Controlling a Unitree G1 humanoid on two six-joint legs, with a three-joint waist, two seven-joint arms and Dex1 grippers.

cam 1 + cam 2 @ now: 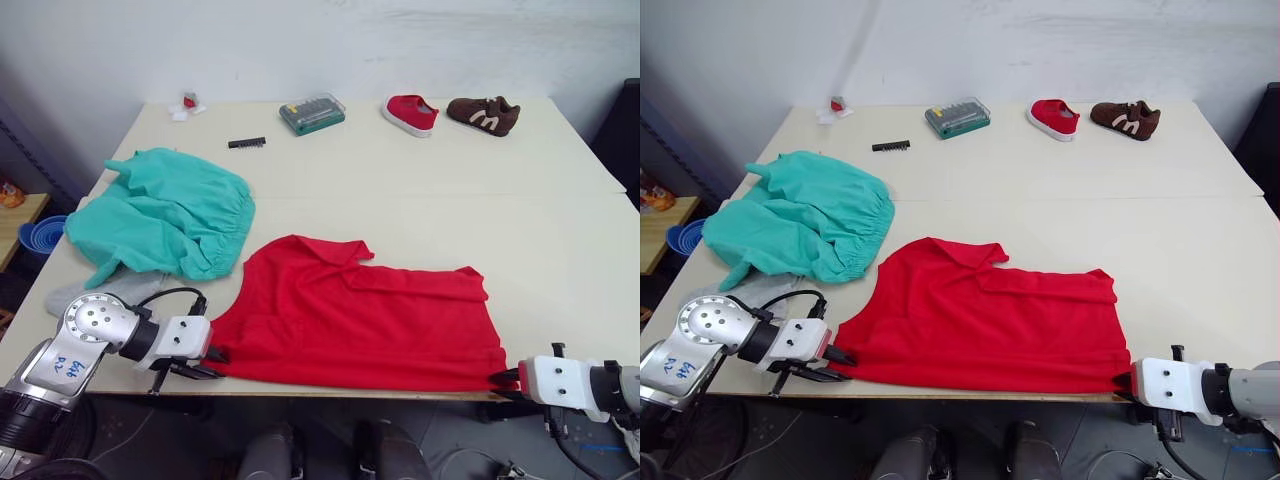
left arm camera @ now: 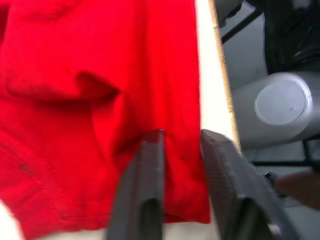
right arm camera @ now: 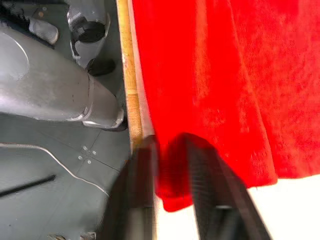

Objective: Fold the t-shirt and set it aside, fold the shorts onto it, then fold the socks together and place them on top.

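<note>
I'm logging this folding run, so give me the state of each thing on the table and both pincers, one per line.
t-shirt: folded in half, flat at the table's near edge, both near corners just released
shorts: unfolded, bunched in a heap
socks: loose, partly under the shorts
left pincer: slightly open and opening around the t-shirt
right pincer: slightly open and opening around the t-shirt
bit case: closed
red shoe: upright
brown shoe: upright

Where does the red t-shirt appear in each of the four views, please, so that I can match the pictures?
Left eye view: the t-shirt lies flat at the table's near edge.
Right eye view: same place, between both grippers.
Left wrist view: red cloth between the left gripper fingers.
Right wrist view: hem between the right gripper fingers.
Shared landmark: the table's near edge.
</note>
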